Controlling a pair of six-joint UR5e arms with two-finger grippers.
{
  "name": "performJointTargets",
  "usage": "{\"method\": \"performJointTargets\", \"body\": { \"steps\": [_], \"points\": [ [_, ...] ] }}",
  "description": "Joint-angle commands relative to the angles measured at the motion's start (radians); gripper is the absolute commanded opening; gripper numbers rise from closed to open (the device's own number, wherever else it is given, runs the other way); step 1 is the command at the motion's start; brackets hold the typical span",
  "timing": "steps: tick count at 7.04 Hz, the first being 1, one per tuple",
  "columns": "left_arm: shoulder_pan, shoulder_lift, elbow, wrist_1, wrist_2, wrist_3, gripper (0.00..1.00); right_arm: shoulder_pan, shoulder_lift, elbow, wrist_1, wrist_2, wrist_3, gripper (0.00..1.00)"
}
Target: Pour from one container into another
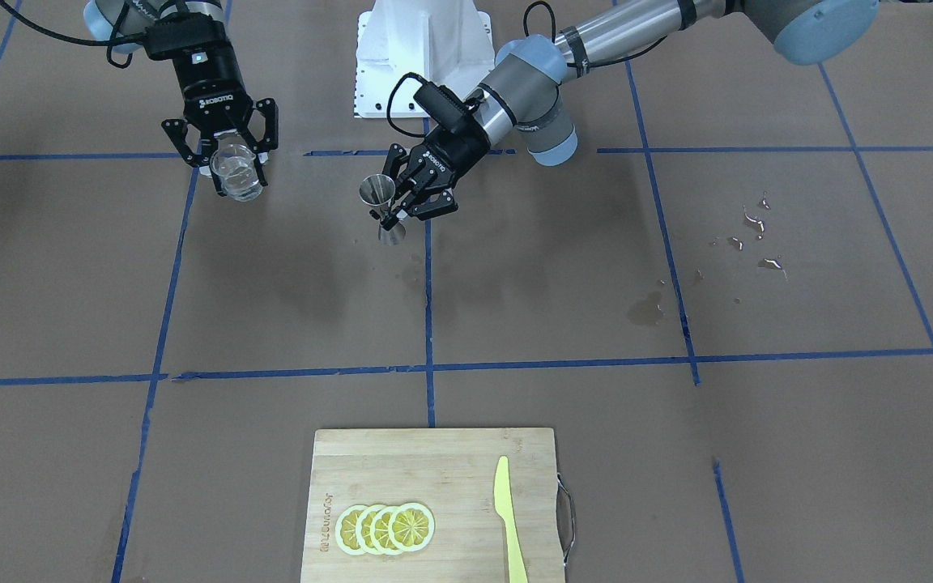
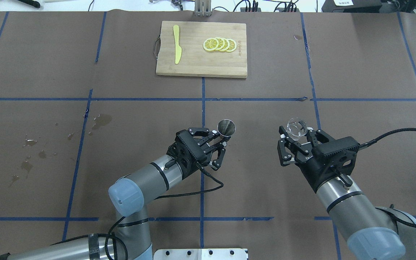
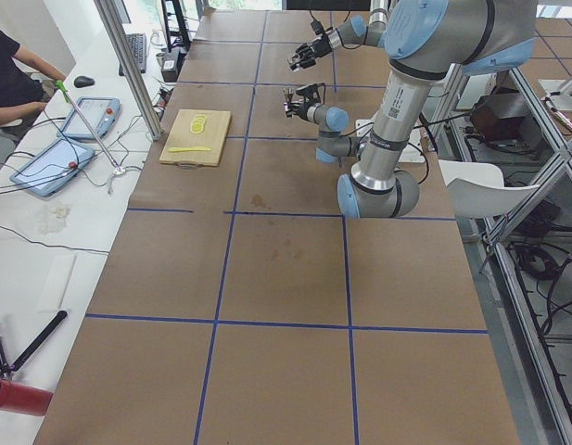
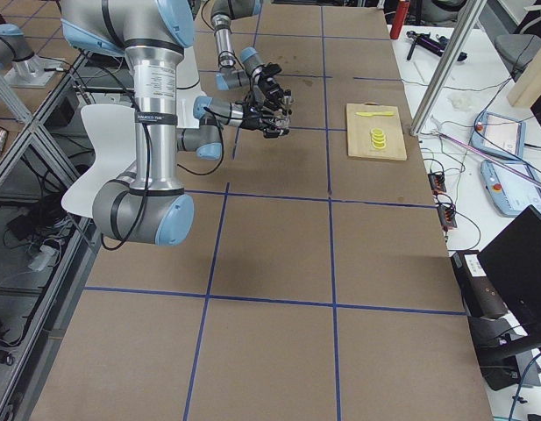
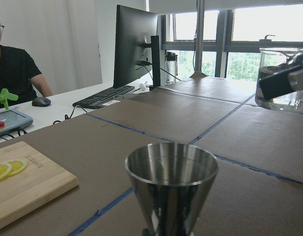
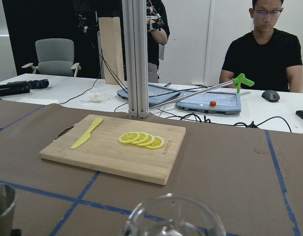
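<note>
Right hand (image 1: 237,168) clasps glass cup (image 1: 238,180) holding clear liquid (image 5: 284,101); left hand (image 1: 388,216) clasps upright steel jigger (image 1: 376,190).

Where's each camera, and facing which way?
Front: across the table, facing the robot; both arms.
Overhead: behind the robot, looking forward; both arms.
Left side: table's left end; left arm nearest.
Right side: opposite end; right arm nearest.
Left wrist: over the jigger toward the glass cup; a finger of the right claw.
Right wrist: over the cup toward the cutting board.
Both wrists see lemon slices.
</note>
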Motion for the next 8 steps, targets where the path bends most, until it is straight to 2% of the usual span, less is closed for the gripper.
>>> {"method": "performJointTargets", "body": {
  "steps": [1, 4, 8],
  "points": [
    [0.001, -0.005, 0.005, -0.005, -0.029, 0.037, 0.00, -0.008, 0.111, 0.037, -0.209, -0.004, -0.005, 0.13],
    [0.001, -0.005, 0.002, -0.008, -0.056, 0.048, 0.00, -0.008, 0.205, 0.076, -0.424, -0.004, -0.005, 0.13],
    [0.001, -0.006, 0.002, -0.008, -0.056, 0.048, 0.00, -0.019, 0.286, 0.080, -0.587, -0.005, -0.034, 0.13]
  ]
}}
